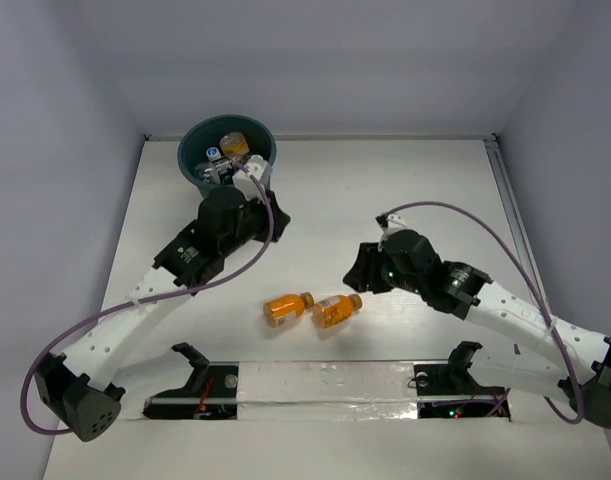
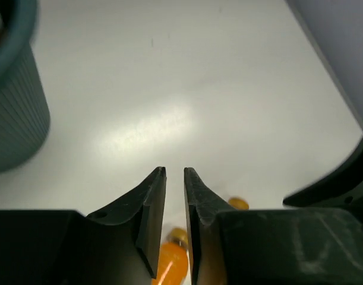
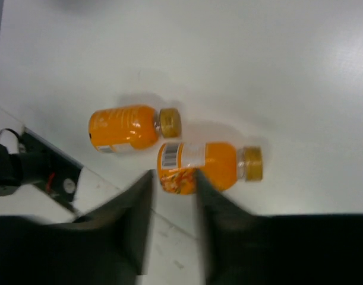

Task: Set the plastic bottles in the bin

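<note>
The dark teal bin stands at the back left with several bottles inside, among them an orange one; its ribbed wall shows in the left wrist view. My left gripper is just in front of the bin, its jaws nearly shut with a thin gap and nothing in them. Two orange bottles lie side by side on the table: the left one and the right one. My right gripper is nearly shut above and just behind the right bottle's cap end, not gripping it.
A clear taped strip with black fixtures runs along the near edge. Grey walls close in the table at the back and both sides. The right arm's dark edge shows in the left wrist view.
</note>
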You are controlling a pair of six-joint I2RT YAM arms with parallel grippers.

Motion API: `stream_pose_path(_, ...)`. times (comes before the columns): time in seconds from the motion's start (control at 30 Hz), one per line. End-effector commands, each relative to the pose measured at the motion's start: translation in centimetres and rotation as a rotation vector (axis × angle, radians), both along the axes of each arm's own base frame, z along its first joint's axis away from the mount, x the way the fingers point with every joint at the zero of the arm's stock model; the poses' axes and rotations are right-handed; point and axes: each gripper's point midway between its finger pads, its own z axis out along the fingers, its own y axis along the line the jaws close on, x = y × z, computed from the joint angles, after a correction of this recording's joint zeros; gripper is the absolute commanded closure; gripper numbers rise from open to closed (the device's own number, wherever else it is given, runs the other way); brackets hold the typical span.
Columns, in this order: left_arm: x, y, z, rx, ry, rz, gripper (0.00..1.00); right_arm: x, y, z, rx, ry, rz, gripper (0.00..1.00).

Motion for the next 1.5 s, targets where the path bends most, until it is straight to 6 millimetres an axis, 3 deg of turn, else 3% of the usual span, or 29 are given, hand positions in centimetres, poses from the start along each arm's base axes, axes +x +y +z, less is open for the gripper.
stream_pose_path(0.0,-3.3,-0.4,-4.8,0.037,0.134,-0.065,0.85,-3.3,-0.4,-3.9,0.055,0.238,-0.048,0.38)
stream_pose_path(0.07,-5.1,-0.9,-6.9,0.014,0.199,-0.102,0.84,-4.9,-0.2,-6.0,0.085,0.337,-0.043,0.17)
stream_pose_path(0.1,-5.6,-1.0,-7.7,0.009,0.225,-0.108,0.81,-4.9,0.3,-5.9,0.123,0.356,-0.053,0.06)
stream_pose_path(0.13,-6.4,-1.1,-8.9,0.006,0.259,-0.13,0.68,-5.1,0.2,-6.3,0.119,0.372,-0.061,0.02)
stream_pose_path(0.2,-7.3,-1.3,-10.0,0.012,0.306,-0.15,0.53,-4.8,0.3,-6.8,0.101,0.393,-0.087,0.0)
stream_pose_path(0.23,-7.6,-1.3,-10.9,0.023,0.335,-0.156,0.35,-4.8,0.6,-7.0,0.108,0.403,-0.081,0.0)
stream_pose_path(0.3,-8.3,-1.0,-12.3,0.052,0.397,-0.156,0.16,-4.8,1.5,-7.4,0.119,0.435,-0.068,0.0)
stream_pose_path(0.43,-9.3,-0.5,-15.6,0.111,0.509,-0.152,0.05,-4.6,2.5,-8.7,0.147,0.476,-0.083,0.0)
stream_pose_path(0.63,-10.8,0.5,-18.8,0.184,0.624,-0.149,0.03,-4.5,4.0,-10.2,0.237,0.547,-0.112,0.0)
stream_pose_path(0.83,-11.7,0.8,-20.7,0.237,0.702,-0.167,0.02,-3.5,5.0,-11.7,0.253,0.578,-0.155,0.0)
stream_pose_path(1.07,-12.9,0.8,-21.9,0.252,0.775,-0.19,0.01,-1.5,4.9,-13.3,0.186,0.554,-0.252,0.0)
stream_pose_path(1.1,-13.1,0.9,-22.0,0.25,0.789,-0.186,0.01,-1.5,4.7,-14.1,0.15,0.562,-0.26,0.01)
stream_pose_path(1.27,-13.4,1.0,-22.3,0.247,0.805,-0.181,0.01,0.0,3.6,-14.6,0.064,0.5,-0.322,0.1)
stream_pose_path(1.47,-13.6,1.1,-23.0,0.255,0.829,-0.168,0.01,1.2,3.0,-14.9,-0.048,0.452,-0.319,0.02)
